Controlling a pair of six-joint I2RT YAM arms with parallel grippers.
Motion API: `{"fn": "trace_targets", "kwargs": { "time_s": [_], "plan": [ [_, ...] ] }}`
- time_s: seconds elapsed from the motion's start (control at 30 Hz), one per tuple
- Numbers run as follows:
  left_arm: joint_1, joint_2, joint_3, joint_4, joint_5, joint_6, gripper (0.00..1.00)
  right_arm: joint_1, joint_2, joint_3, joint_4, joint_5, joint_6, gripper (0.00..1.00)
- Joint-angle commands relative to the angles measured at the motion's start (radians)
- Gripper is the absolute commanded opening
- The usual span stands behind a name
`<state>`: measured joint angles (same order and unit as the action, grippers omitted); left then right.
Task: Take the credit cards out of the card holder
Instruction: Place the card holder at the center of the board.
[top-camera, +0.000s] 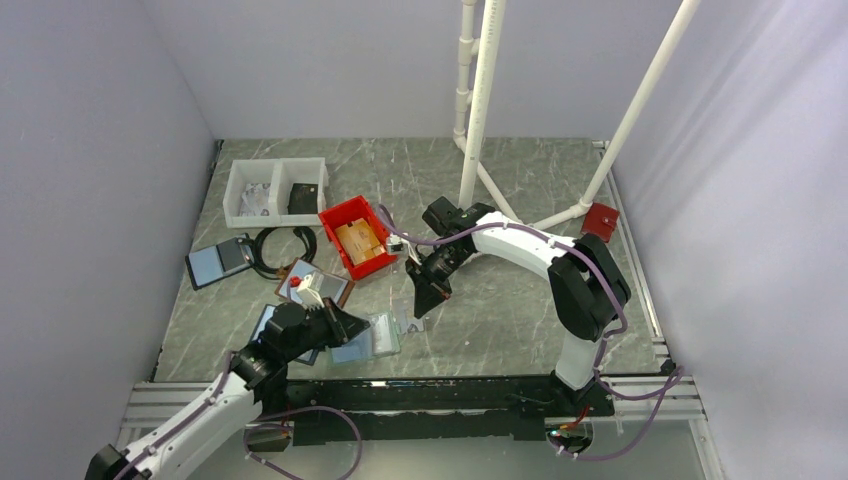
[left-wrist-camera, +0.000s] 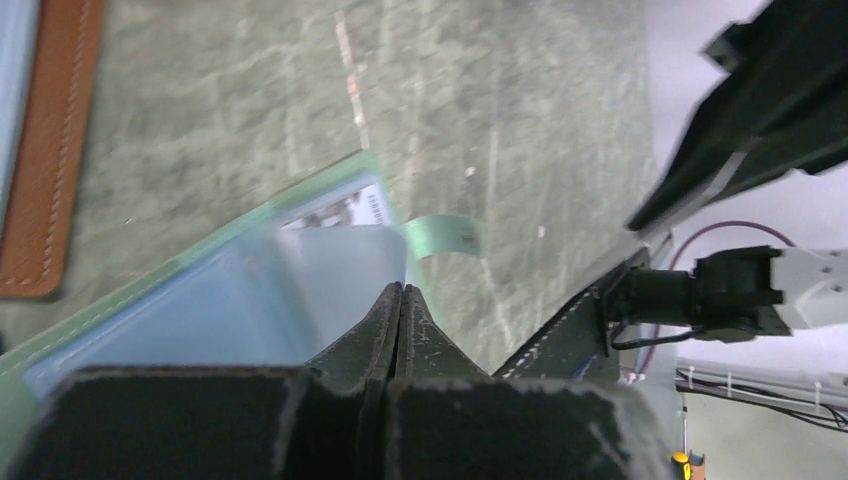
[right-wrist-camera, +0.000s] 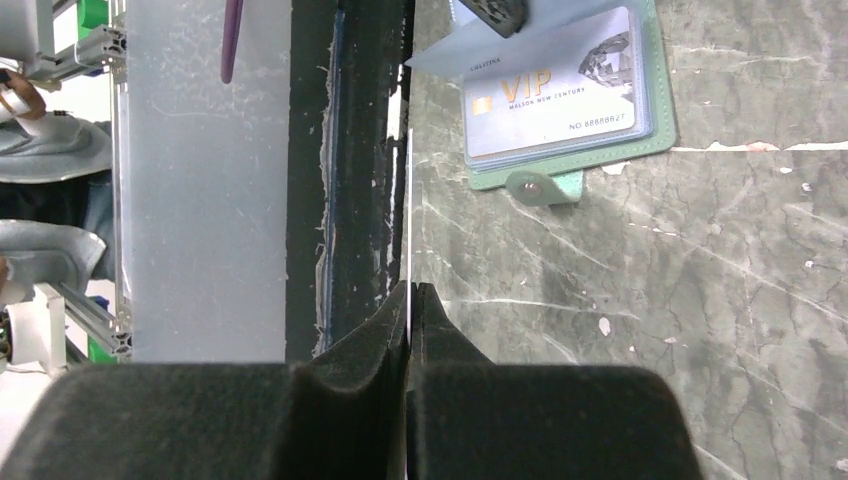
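Left gripper (left-wrist-camera: 400, 300): fingers pressed together, tips over the card holder (left-wrist-camera: 190, 300) at its clear pocket. Holder spreads ahead-left, long axis slanting across. Right gripper (right-wrist-camera: 410, 295) also pressed together, holder ahead-right & well apart, so left arm's nearer. VIP card (right-wrist-camera: 550, 95) sits in its pocket. Table (right-wrist-camera: 650, 330) flat, bare stone btw right gripper & holder.

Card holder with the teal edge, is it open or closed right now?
Open. The card holder lies spread, its snap tab unfastened, a clear pocket facing up with a VIP card showing inside.
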<state>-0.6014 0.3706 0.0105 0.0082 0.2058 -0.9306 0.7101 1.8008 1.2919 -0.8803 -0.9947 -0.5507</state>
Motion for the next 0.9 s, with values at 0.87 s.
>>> {"fn": "trace_targets", "kwargs": {
  "time_s": [0.87],
  "plan": [
    [0.008, 0.895, 0.217, 0.778, 0.233, -0.148, 0.00, 0.005, -0.072, 0.047, -0.045, -0.019, -0.059, 0.00]
  ]
}}
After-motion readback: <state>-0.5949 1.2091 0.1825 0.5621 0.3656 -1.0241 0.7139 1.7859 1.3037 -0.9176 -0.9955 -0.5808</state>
